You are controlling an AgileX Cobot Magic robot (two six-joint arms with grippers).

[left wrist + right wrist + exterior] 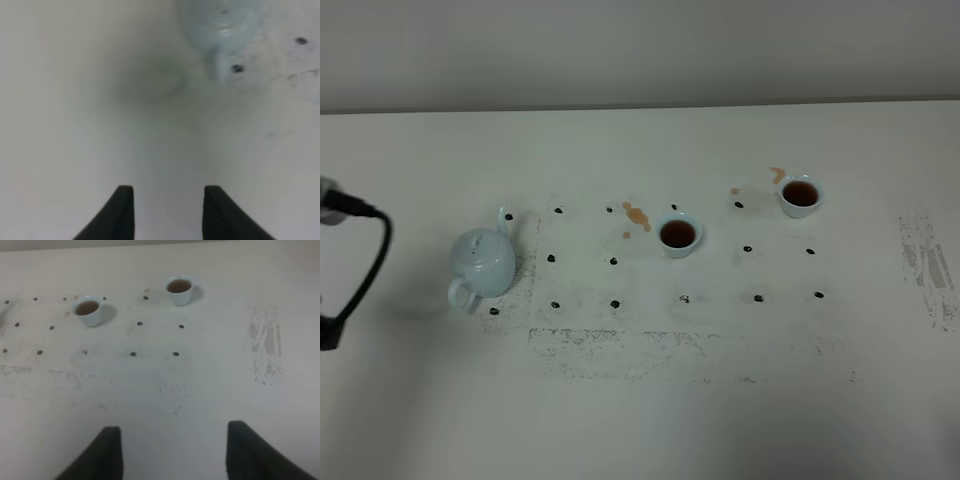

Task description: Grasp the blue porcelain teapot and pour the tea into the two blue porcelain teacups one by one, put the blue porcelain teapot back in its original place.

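Two hands are seen released and empty: the left hand (169, 212) is held above bare bench (640, 420), apart from the teapot (482, 264), and the right hand (172, 452) likewise. Both teacups (679, 235) (800, 196) are filled with tea, beside spilled drops (637, 216).

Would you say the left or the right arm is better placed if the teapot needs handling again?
Left, probably: the teapot stands on its side, just ahead of its open, empty jaws; the right arm faces the filled cups.
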